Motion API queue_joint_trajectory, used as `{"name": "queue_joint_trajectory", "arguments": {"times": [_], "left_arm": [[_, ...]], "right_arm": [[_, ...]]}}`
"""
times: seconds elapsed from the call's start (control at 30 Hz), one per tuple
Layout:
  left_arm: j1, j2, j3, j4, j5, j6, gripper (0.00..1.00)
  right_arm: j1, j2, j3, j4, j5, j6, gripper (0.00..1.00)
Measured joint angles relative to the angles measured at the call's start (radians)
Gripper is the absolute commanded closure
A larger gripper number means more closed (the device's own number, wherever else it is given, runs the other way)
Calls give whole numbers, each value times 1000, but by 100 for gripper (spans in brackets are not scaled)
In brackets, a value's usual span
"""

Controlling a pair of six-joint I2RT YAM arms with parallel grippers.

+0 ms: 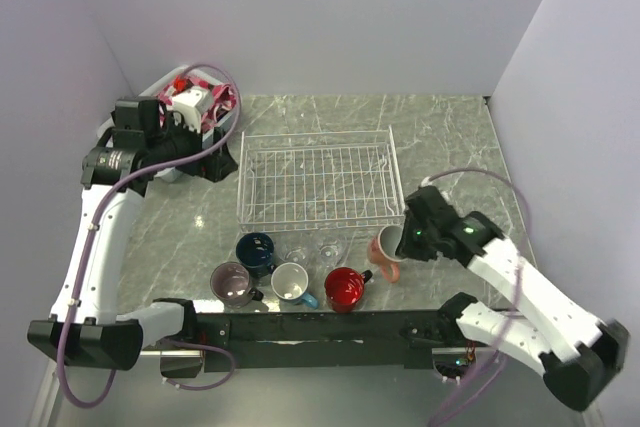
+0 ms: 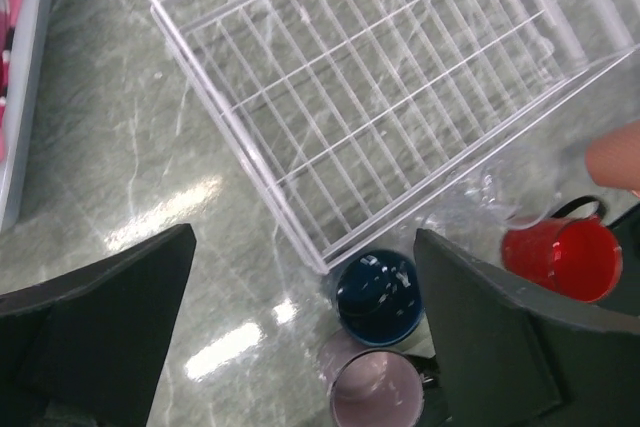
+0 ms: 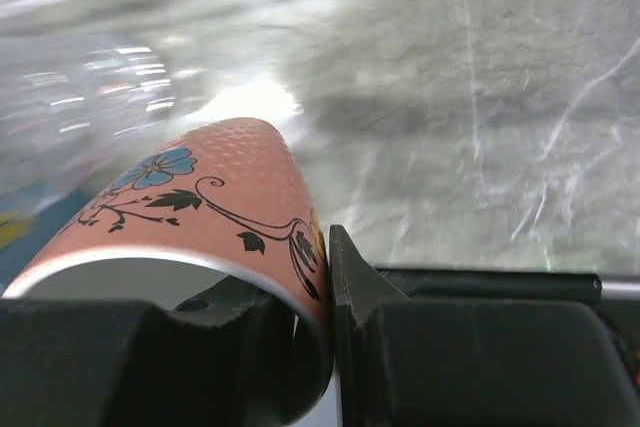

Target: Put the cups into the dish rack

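Observation:
The white wire dish rack point(image 1: 318, 177) stands empty mid-table. Before its front edge stand a navy mug point(image 1: 255, 249), a mauve mug point(image 1: 232, 284), a white mug with a light blue handle, a red mug point(image 1: 344, 288) and two clear glasses point(image 1: 296, 247). My right gripper point(image 3: 315, 317) is shut on the wall of the salmon flowered mug point(image 3: 200, 207), one finger inside the rim and one outside; this mug point(image 1: 386, 247) is by the rack's front right corner. My left gripper point(image 2: 300, 337) hangs open and holds nothing, high off the rack's left side, looking down on the navy mug point(image 2: 378, 297) and mauve mug point(image 2: 375, 394).
A white plastic basket point(image 1: 195, 97) with pink cloth stands at the back left, just behind my left arm. The red mug point(image 2: 560, 257) and the rack point(image 2: 400, 97) also show in the left wrist view. Walls enclose the table on three sides.

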Motion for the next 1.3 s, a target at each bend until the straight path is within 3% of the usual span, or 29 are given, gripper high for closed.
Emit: {"name": "queue_joint_trajectory", "arguments": {"times": [0.17, 0.33, 0.47, 0.57, 0.67, 0.73, 0.8, 0.87, 0.93, 1.17, 1.3], "left_arm": [[-2, 81, 156, -19, 54, -42, 4], [-2, 178, 362, -15, 182, -143, 4], [-2, 294, 533, 24, 359, -247, 4], [-2, 370, 572, 124, 522, -365, 4], [-2, 447, 545, 347, 716, -591, 4], [-3, 479, 448, 629, 821, -856, 4], [-4, 502, 320, 1007, 890, -1163, 4], [-6, 545, 280, 1231, 933, -1379, 4], [-11, 578, 280, 1360, 961, -1505, 4], [-66, 576, 277, 1523, 988, -1592, 4], [-104, 581, 279, 1434, 957, -1497, 4]], "right_arm": [[1, -142, 280, -162, -46, 4, 100], [2, -101, 629, -208, -105, -22, 100], [-14, 32, 849, -95, -180, -79, 100], [-58, 187, 956, 86, -296, -95, 100], [-140, 330, 976, 341, -474, -39, 100], [-200, 405, 929, 520, -562, 47, 100], [-250, 471, 876, 668, -627, 136, 100], [-281, 537, 853, 778, -666, 209, 100], [-287, 595, 847, 872, -695, 272, 100], [-267, 685, 850, 1118, -778, 403, 100], [-245, 760, 891, 1208, -809, 453, 100]]}}
